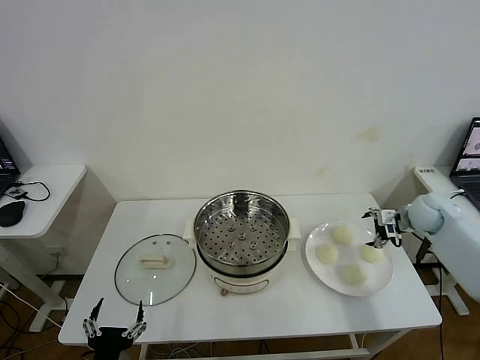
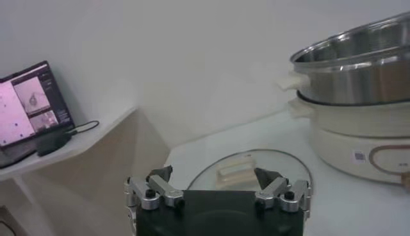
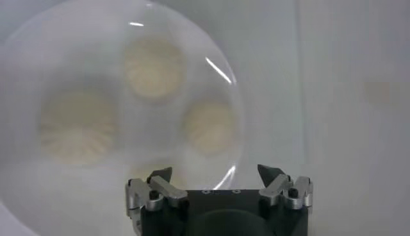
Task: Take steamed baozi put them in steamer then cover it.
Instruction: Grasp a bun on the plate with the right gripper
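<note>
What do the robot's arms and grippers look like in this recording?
The right arm has a smooth, rounded, pale blue-white shell. The right gripper and left gripper share one design: a black block body carrying two silver metal linkage fingers with round pivot screws and dark pointed tips. A dark cable is visible below the right arm.

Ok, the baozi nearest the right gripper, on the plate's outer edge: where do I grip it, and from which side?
Probably straight from above. That baozi lies flat on the plate, a low dome with neighbours close by, so close the open right gripper across its widest middle, lightly. The fingers hang just above the plate's outer rim.
</note>
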